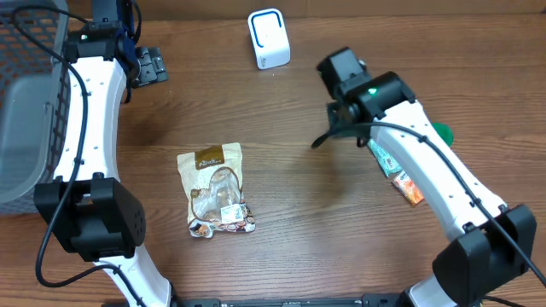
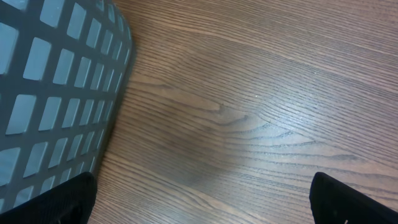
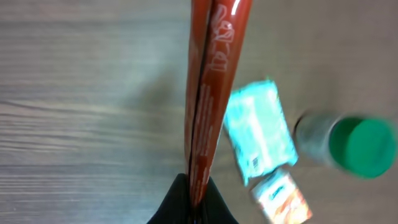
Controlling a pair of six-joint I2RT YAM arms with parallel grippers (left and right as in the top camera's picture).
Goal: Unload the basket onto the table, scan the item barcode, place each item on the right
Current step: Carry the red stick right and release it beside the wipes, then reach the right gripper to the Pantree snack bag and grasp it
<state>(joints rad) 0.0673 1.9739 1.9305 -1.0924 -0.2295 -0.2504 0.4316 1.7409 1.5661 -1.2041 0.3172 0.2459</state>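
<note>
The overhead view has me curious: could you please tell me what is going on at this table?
The right gripper is shut on a thin glossy red packet, holding it edge-on above the wooden table, apart from the white box-shaped scanner. The left gripper hangs open and empty beside the grey mesh basket. A brown snack pouch with a clear window, a teal packet and a green-capped bottle sit on the table.

No print on red packet (image 3: 211, 74) or snack bag (image 1: 217, 189) is legible
</note>
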